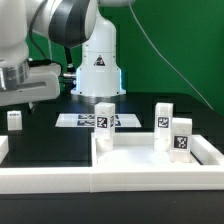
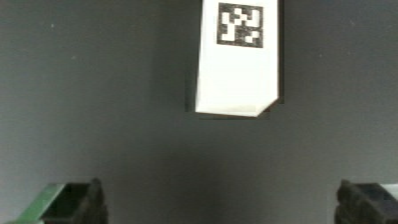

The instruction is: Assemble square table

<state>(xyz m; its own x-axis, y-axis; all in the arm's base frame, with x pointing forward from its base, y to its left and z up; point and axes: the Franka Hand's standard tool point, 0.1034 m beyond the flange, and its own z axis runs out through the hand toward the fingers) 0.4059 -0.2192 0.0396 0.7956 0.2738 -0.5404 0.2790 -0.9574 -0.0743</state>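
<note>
Several small white block legs with black-and-white tags show in the exterior view. One leg (image 1: 14, 120) lies at the far left, one (image 1: 104, 125) stands near the middle, and two (image 1: 163, 122) (image 1: 181, 138) at the right. My gripper (image 1: 28, 88) hangs above the table at the left, near the far-left leg. In the wrist view one white leg (image 2: 237, 60) lies on the black surface, ahead of my gripper (image 2: 221, 205). My fingertips (image 2: 71, 205) stand wide apart, open and empty, clear of that leg. The square top lies flat inside the white rail.
A long white rail (image 1: 110, 168) with short side walls borders the front of the black surface. The marker board (image 1: 80, 120) lies flat near the robot base (image 1: 98, 65). A green backdrop stands behind.
</note>
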